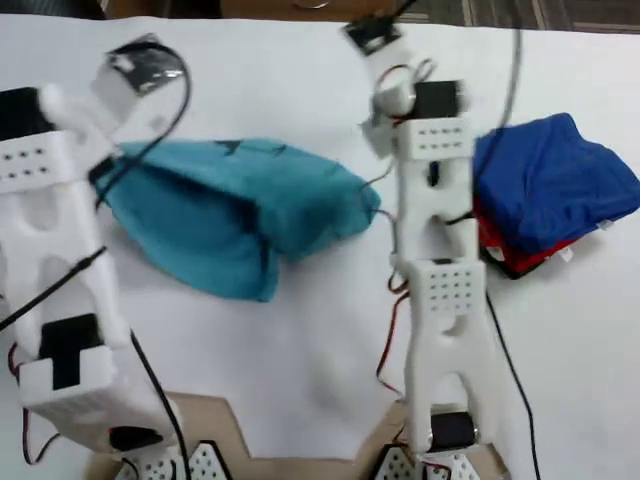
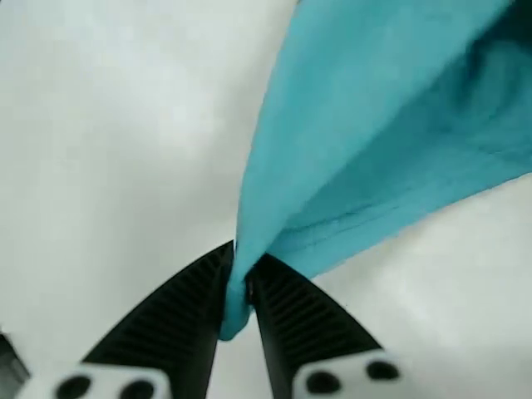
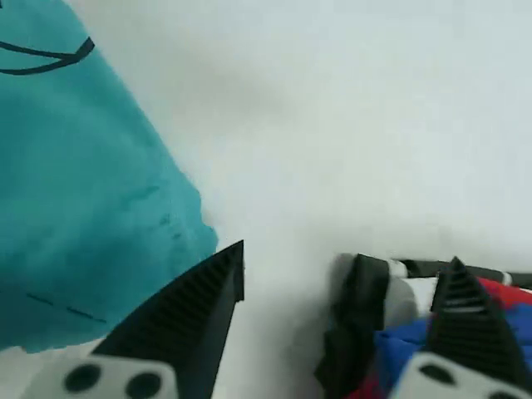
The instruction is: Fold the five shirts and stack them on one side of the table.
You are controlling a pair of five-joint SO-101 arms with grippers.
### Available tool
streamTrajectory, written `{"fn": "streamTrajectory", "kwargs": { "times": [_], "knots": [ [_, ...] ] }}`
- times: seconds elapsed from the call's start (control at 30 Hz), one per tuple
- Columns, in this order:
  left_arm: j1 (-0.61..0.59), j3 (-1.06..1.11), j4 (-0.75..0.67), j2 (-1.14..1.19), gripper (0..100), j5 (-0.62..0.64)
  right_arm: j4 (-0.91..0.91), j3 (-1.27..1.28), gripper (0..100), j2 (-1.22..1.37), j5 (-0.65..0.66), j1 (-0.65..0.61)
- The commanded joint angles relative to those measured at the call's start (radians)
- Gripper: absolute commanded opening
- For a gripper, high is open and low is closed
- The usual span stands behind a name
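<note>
Two arms stand at your six o'clock edge of the white table [image 1: 300, 350], their bases on a brown cardboard sheet [image 1: 300, 468]; the left arm [image 1: 50, 250] runs up toward eleven o'clock, the right arm [image 1: 445, 290] toward twelve. Your left gripper [image 2: 241, 268] is clamped on a corner of the teal shirt [image 2: 374, 125]; the cloth is nipped between both ribbed black fingers [image 2: 179, 307] and stretches away from them above the table. From the high view you see that shirt lying rumpled and partly doubled over between the two arms, at about nine o'clock of the table's middle. Your right gripper [image 3: 346, 259] stands spread wide, grasping nothing; one finger sits just beside the teal shirt's edge, the other over the stack. That stack lies at three o'clock of the teal shirt, near it but apart; a blue shirt [image 1: 555, 185] is on top, a red shirt [image 1: 497, 238] under it, a black one [image 1: 507, 265] lowest.
</note>
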Motion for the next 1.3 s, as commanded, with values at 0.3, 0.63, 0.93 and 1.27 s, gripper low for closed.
{"fn": "streamTrajectory", "kwargs": {
  "times": [0.3,0.63,0.93,1.27],
  "knots": [
    [-0.13,-0.159,0.011,-0.055,2,-0.074,0.016,0.058,35.0,0.002,-0.006,-0.341],
    [-0.132,-0.159,-0.025,-0.021,2,-0.068,0.016,0.175,35.8,0.002,-0.055,-0.437],
    [-0.16,-0.162,-0.049,0.077,2,-0.066,0.016,0.308,41.7,-0.111,-0.055,-0.549],
    [-0.166,-0.162,-0.072,0.078,2,-0.049,-0.007,0.6,41.8,-0.28,-0.529,-0.575]
  ]
}}
